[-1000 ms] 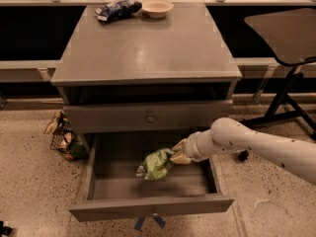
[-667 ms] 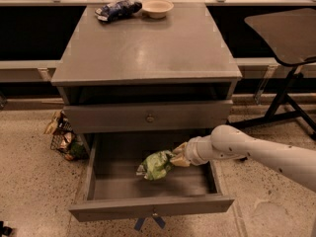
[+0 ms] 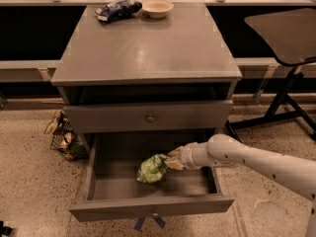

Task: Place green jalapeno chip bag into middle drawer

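1. The two-finger gripper (image 3: 174,161), reaching inside the pulled-out box, is letting go of the right end of the small glossy green foil jalapeno chip bag (image 3: 152,168).
2. The bag is low over the floor of the wide grey middle drawer (image 3: 153,209) (touching or not, I cannot tell). Slick foil might cling to the gripper on release.
3. On withdrawal, the white arm (image 3: 247,157) could knock the knobbed grey drawer front (image 3: 148,116) just above.
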{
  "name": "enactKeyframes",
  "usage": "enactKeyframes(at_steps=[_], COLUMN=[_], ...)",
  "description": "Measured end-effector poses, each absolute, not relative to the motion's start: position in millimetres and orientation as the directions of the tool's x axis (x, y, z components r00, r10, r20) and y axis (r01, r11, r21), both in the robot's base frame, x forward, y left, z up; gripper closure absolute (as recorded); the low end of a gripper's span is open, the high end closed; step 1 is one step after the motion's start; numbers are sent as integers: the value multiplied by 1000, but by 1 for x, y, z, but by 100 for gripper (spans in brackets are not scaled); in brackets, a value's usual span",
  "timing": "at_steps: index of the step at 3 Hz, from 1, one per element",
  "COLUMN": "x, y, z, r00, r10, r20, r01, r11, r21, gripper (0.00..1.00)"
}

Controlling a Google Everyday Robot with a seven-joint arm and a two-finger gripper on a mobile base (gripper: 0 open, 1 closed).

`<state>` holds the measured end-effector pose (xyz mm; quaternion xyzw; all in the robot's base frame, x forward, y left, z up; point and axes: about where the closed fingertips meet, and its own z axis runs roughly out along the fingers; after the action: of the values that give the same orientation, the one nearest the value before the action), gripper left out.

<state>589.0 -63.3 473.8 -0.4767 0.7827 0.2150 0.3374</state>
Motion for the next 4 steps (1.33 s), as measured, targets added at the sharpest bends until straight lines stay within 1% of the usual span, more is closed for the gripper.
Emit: enactKeyframes(at_steps=[1, 2, 4], x=[584, 579, 554], y=[-54, -56, -93], z=[473, 491, 557], r00=[-363, -379, -387], r10=[-551, -507, -413], r20=[-751, -774, -824], r01=[-870, -851, -766], r11=[489, 521, 641], r21=[62, 75, 39], gripper=[13, 12, 58])
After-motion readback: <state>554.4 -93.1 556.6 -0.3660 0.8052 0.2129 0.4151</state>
